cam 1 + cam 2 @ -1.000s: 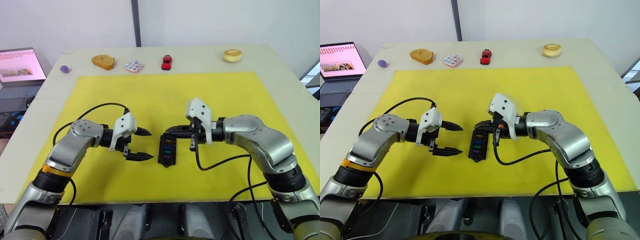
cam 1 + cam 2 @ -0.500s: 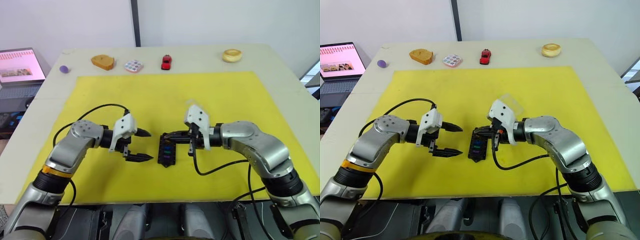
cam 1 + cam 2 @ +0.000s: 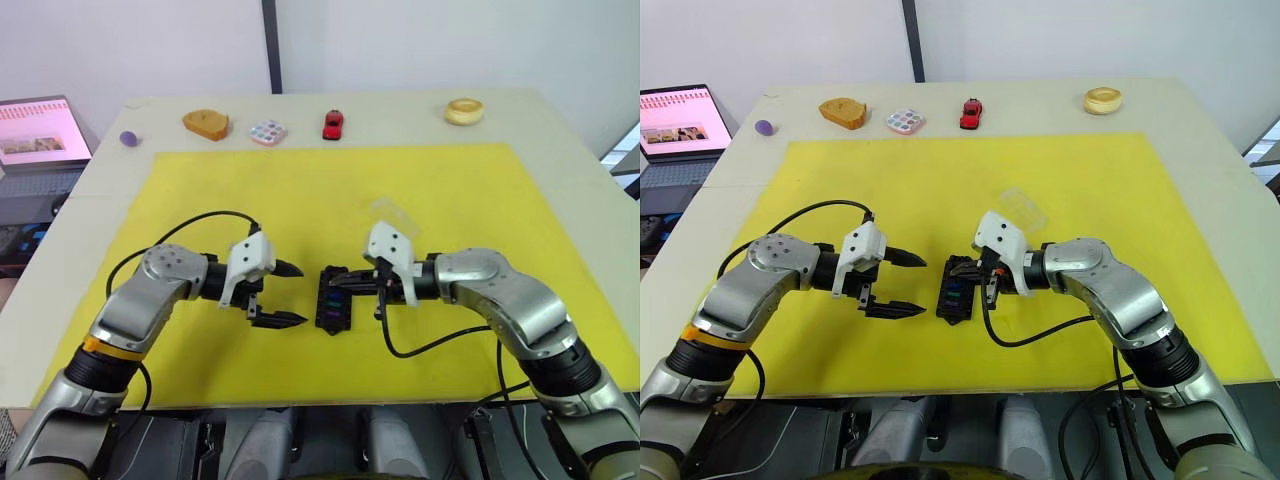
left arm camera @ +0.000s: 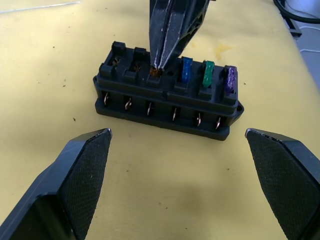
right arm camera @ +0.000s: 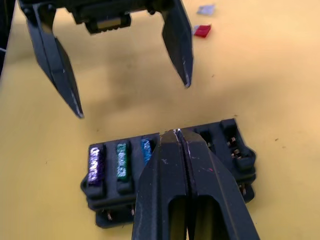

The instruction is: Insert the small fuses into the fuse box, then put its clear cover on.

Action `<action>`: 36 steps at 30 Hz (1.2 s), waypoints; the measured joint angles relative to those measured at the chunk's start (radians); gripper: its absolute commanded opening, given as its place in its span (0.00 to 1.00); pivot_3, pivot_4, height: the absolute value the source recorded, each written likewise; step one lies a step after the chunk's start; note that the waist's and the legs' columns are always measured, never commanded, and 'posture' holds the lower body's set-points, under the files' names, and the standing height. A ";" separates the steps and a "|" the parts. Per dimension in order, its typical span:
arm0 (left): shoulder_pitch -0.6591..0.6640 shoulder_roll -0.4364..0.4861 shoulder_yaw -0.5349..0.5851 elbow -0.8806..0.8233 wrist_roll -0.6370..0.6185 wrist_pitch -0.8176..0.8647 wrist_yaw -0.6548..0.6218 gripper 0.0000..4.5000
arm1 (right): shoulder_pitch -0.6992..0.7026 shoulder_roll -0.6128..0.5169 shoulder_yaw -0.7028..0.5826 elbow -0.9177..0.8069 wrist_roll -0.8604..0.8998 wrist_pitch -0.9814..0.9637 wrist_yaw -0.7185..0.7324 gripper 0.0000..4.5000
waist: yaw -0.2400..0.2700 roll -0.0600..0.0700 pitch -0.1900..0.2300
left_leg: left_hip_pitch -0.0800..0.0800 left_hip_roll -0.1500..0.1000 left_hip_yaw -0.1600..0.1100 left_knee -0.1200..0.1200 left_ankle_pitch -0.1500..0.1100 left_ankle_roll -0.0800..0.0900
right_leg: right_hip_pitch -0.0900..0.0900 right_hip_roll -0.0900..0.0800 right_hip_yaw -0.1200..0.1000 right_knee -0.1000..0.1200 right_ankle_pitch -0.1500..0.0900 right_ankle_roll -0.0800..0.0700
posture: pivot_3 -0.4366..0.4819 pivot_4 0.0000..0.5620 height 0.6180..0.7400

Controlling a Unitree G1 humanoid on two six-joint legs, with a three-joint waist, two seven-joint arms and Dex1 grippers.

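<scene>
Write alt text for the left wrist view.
The right gripper, fingers shut, presses an amber fuse into the black fuse box on the yellow mat. Blue, green and purple fuses sit beside it; the left gripper's open fingers frame the foreground.

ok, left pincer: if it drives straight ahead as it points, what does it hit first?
Likely the fuse box. The open left pincer points at its long side across bare yellow mat, nothing between. The right pincer sits on the box's fourth slot.

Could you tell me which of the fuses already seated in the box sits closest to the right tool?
The blue fuse: it sits right beside the right tool in the fuse box; the green and purple fuses stand farther along.
</scene>
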 measured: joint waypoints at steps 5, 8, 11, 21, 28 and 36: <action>0.000 0.000 0.000 0.000 0.000 0.000 0.000 1.00 | -0.010 -0.003 0.017 0.001 -0.013 0.004 0.010 0.01 | 0.000 0.000 0.000 | 0.001 0.000 0.000 0.000 0.000 0.000 | 0.001 0.000 0.000 0.000 0.000 0.000 | 0.48 0.27 1.00; 0.000 0.000 0.000 0.000 0.000 0.000 0.001 1.00 | -0.017 -0.003 0.026 0.007 -0.025 0.003 0.013 0.01 | 0.000 0.000 -0.001 | 0.001 0.000 0.000 0.000 0.000 0.000 | 0.001 0.000 0.000 0.000 0.000 0.000 | 0.48 0.27 1.00; 0.000 0.000 0.000 0.000 0.000 0.000 0.001 1.00 | -0.020 -0.003 0.029 0.008 -0.031 0.002 0.016 0.01 | 0.001 -0.001 -0.001 | 0.001 0.000 0.000 0.000 0.000 0.000 | 0.002 0.000 0.000 -0.001 0.000 0.000 | 0.48 0.27 1.00; 0.003 0.033 0.084 -0.031 -0.081 0.071 0.015 1.00 | -0.126 -0.065 -0.109 -0.020 0.088 0.090 0.073 0.01 | 0.001 -0.001 -0.001 | 0.000 0.000 -0.001 0.000 0.000 0.000 | 0.000 0.000 0.000 -0.001 0.000 0.000 | 0.48 0.27 1.00; 0.139 0.247 0.320 -0.089 -0.192 0.218 0.024 1.00 | -0.110 -0.324 -0.200 -0.006 0.048 -0.052 0.208 0.20 | -0.004 0.000 0.000 | 0.000 0.001 0.000 -0.002 -0.001 0.001 | -0.001 0.000 0.000 -0.001 0.000 0.000 | 0.48 0.27 1.00; 0.339 0.408 0.592 0.146 -0.168 0.183 -0.003 1.00 | 0.005 -0.560 -0.279 0.235 -0.092 -0.326 0.344 0.99 | -0.001 0.001 0.000 | 0.000 0.001 0.002 -0.003 -0.001 0.001 | -0.002 -0.001 0.000 -0.002 -0.001 -0.001 | 0.48 0.27 1.00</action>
